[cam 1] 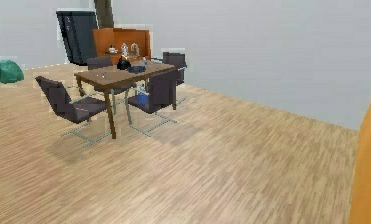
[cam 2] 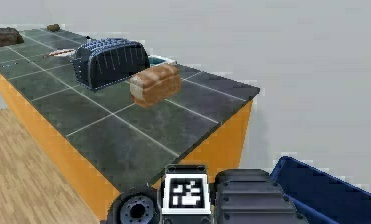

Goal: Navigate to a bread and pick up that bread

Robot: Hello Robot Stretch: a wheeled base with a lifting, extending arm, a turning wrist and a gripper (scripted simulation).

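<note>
The bread (cam 2: 155,84) lies on the tiled bench (cam 2: 143,135) beside a dark toaster (cam 2: 110,62), likely light and soft, best taken gently across its narrow sides; whether the fingers of the gripper (cam 2: 139,208) hold anything I cannot tell.

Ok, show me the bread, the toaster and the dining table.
bread (cam 2: 155,83): arm side view, middle of the loaf's side.
toaster (cam 2: 108,62): arm side view, its dark side face.
table (cam 1: 113,79): forward view, bare part of the wooden top.
</note>
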